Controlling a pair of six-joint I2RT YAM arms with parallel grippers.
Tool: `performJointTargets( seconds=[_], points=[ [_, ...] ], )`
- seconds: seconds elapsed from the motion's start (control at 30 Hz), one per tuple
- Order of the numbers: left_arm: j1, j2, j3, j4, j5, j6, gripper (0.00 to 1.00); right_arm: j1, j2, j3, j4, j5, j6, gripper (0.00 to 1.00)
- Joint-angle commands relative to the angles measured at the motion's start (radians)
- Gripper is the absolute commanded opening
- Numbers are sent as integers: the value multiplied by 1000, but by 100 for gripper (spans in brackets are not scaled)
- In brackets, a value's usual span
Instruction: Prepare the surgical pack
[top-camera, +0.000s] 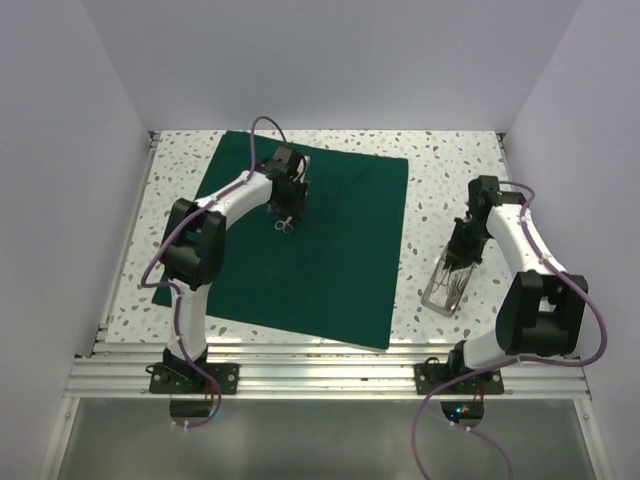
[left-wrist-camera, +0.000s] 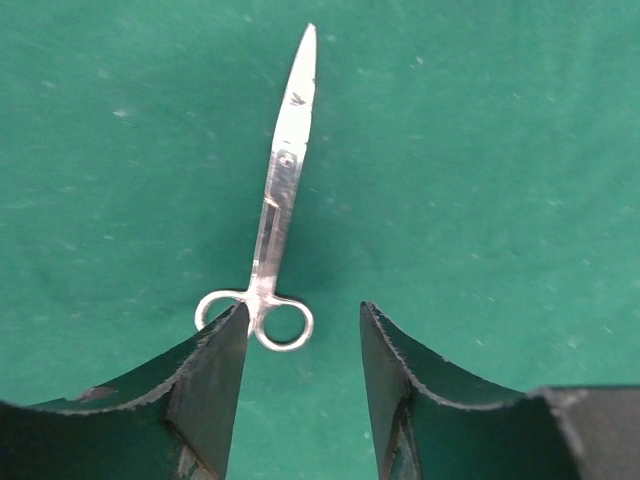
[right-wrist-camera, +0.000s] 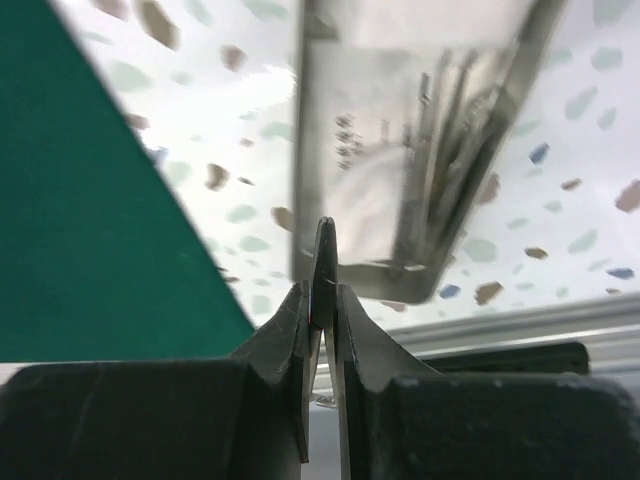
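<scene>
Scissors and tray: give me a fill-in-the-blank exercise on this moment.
1. The scissors lie with blades closed on the ___ cloth.
2. The left end effector above the scissors' rings is ___.
3. The ___ end effector is shut on a thin metal piece over the tray.
Missing words: green; open; right.
</scene>
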Motion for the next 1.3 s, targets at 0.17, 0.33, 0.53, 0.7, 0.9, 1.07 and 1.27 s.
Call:
performJointTargets(
  seconds=[0.17, 0.33, 0.53, 0.7, 0.9, 1.07, 1.27],
  points=[
    [-31, 9, 60, 64, -169, 44, 56, -17, 39, -98, 54, 133, -101, 0],
    [-32, 1, 69, 61, -182, 41, 59, -17, 126, -81, 116, 125, -75, 0],
    [-31, 14, 89, 38, -154, 54, 61, -21, 208, -52, 156, 126, -38, 0],
    [-32, 58, 150, -10, -128, 68, 61, -21, 228, -27, 149, 140, -6, 11],
    [-32, 101, 187, -24, -162, 77, 61, -19, 186, 6, 106, 160, -4, 35],
    [-32, 130, 187, -5, -188, 85, 58, -19, 157, 65, 43, 153, 7, 46],
    [-32, 179, 210, 13, -214, 113, 51, -19, 122, 127, 5, 82, 11, 48]
  ],
)
